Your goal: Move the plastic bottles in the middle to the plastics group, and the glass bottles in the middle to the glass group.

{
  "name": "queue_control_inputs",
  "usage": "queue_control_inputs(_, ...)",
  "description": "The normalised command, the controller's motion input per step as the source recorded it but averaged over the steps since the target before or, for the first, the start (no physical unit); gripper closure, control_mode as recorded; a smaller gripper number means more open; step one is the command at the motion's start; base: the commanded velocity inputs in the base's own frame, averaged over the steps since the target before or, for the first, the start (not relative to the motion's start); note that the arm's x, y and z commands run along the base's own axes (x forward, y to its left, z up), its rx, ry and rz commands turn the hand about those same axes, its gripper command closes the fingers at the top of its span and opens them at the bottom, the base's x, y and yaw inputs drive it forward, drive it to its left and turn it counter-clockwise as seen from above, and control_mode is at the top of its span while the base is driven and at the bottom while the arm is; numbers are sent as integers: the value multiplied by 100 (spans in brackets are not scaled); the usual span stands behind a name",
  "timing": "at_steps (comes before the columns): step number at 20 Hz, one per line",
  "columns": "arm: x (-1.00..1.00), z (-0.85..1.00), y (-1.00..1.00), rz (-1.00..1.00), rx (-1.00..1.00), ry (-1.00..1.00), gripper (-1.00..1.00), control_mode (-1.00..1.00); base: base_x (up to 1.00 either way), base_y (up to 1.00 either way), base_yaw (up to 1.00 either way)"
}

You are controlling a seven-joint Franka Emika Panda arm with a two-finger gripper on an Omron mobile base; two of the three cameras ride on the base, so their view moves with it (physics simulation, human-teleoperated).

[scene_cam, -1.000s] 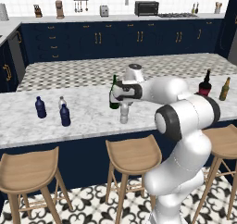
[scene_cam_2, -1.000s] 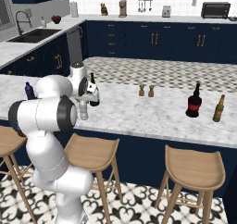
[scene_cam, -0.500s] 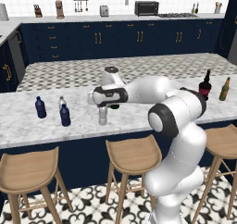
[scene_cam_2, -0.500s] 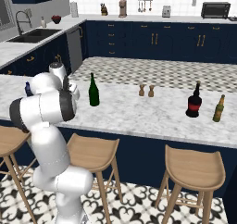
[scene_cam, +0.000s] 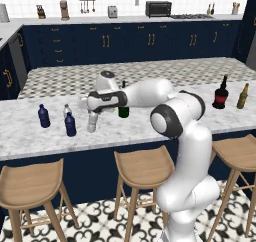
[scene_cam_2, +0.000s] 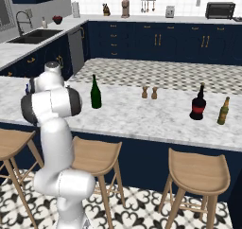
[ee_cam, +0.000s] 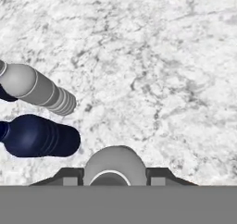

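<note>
Clear-whitish plastic bottle [scene_cam: 92,121] hangs clamped in the gripper [scene_cam: 93,112] above the marble counter [scene_cam: 30,131], just right of the plastics group [scene_cam: 64,119]. Far right stands the glass group [scene_cam: 230,93], with the tall green bottle [scene_cam_2: 96,92] mid-counter.

In the hand view, lower centre, the clear-whitish bottle [ee_cam: 112,167] is cut by the grey band; a navy bottle [ee_cam: 7,94] at far left runs off the frame.

The table [ee_cam: 152,56] is smooth white and grey marble. The navy bottle [ee_cam: 39,137] looks shiny; the stools [scene_cam: 142,168] are wood.
</note>
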Motion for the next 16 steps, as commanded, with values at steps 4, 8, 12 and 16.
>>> queue_control_inputs(4,37,-12,33,0,7,0,100,-100,0,0,0)
queue_control_inputs(8,33,-31,34,0,0,0,100,-100,0,0,0)
queue_control_inputs(12,31,-54,30,0,0,0,100,-100,0,0,0)
queue_control_inputs(16,26,-56,18,0,0,0,100,-100,0,0,0)
